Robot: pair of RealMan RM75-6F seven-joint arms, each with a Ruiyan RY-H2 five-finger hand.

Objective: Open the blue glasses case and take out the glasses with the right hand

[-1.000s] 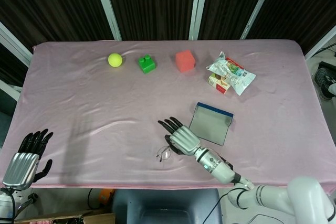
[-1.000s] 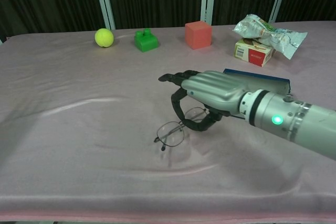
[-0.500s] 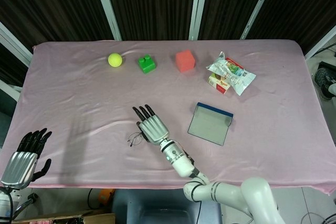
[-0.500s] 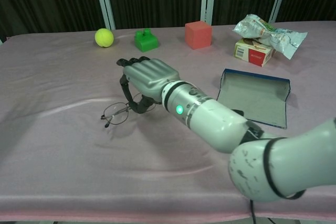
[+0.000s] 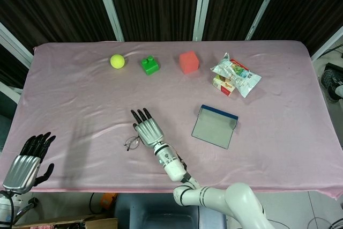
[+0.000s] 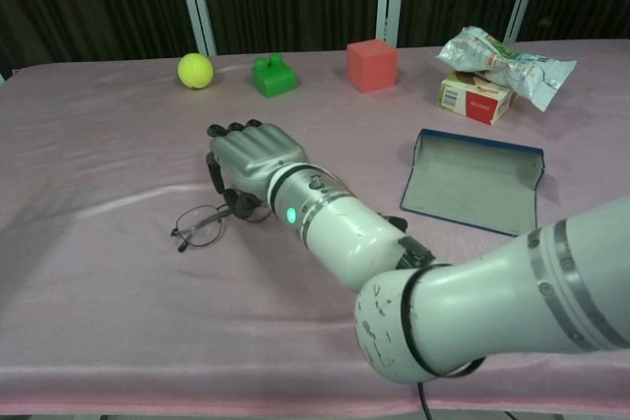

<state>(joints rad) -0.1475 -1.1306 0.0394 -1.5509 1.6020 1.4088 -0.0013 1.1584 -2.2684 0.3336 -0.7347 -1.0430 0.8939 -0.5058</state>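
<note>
- Pink cloth [image 5: 80,105] covers the table, dark panels behind
- glasses [image 6: 202,223] lie on the cloth at the thumb side of the right hand [image 6: 248,156], whose thumb and fingers are loosening around the frame's middle
- blue glasses case [image 5: 215,126] lies open and well apart on the robot's right, nothing visible inside
- left hand [image 5: 25,163] hovers at the near table edge, fingers apart, holding nothing
- yellow ball [image 5: 117,61], green block [image 5: 149,65], red cube [image 5: 188,61] and snack packets [image 5: 235,76] line the far side
</note>
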